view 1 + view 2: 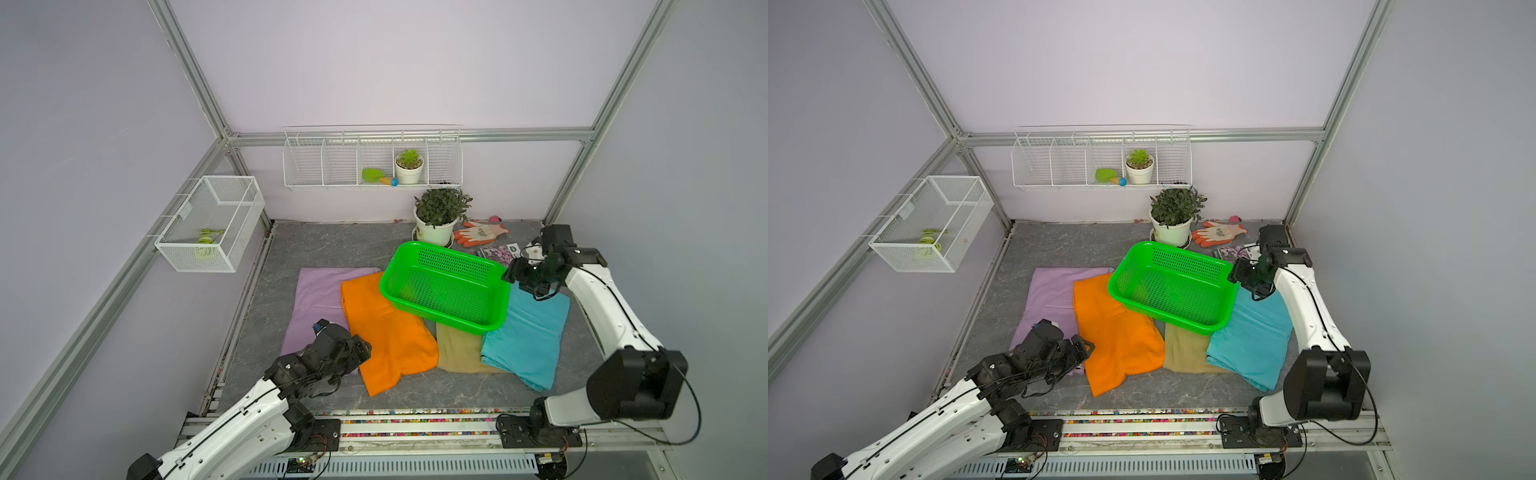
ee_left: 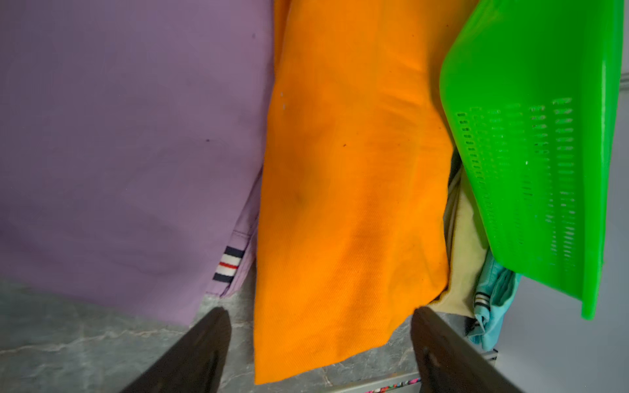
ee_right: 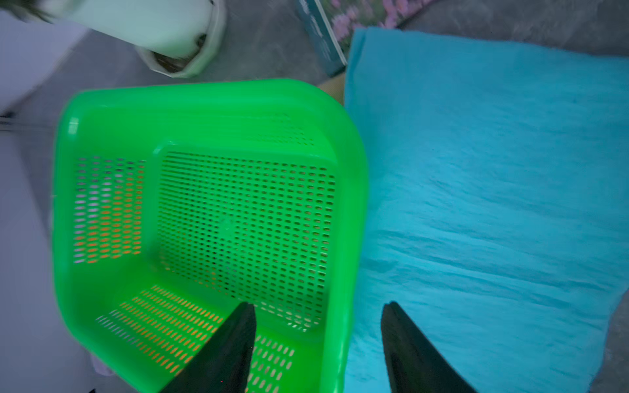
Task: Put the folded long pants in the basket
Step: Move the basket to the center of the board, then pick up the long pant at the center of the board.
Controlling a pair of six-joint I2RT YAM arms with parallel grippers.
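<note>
Clock: read on the grey table (image 1: 332,245) in both top views, with 12 at the back wall and 6 at my arm bases.
Wire mesh box (image 1: 212,224): on the side wall, out past 9 o'clock.
Lilac pants (image 1: 316,299): flat on the table at 9 o'clock, leftmost of the row. Their 3 o'clock edge lies under the orange pair.
My left gripper (image 2: 320,314): over the lilac pants' 5 o'clock corner, pointing toward 3 o'clock.
My left fingers (image 2: 211,340): spread wide and released, clasping nothing. The orange hem lies on the table ahead of them.
Orange pants (image 1: 386,345): at the centre, slanting from 11 to 6, with the 12 o'clock end under the basket.
Wire rack (image 1: 372,160): on the back wall at 12 o'clock.
Basket (image 1: 453,266): just toward 1 o'clock from centre, tilted, resting across the far ends of the orange, tan and teal pants. All four pairs lie outside it.
Tan pants (image 1: 457,349): at the basket's 6 o'clock, between orange and teal, partly covered by the teal.
Potted plant (image 1: 440,208): just past the basket's 12 o'clock rim.
Gloves (image 1: 482,232): at 1 o'clock, near the back wall.
Teal pants (image 1: 528,332): at 3 o'clock, rightmost.
My right gripper (image 3: 319,304): at the basket's 3 o'clock corner, above the teal.
My right fingers (image 3: 235,340): apart and released. One is inside the basket and the other outside over the teal cloth, with the rim between them unpinched.
</note>
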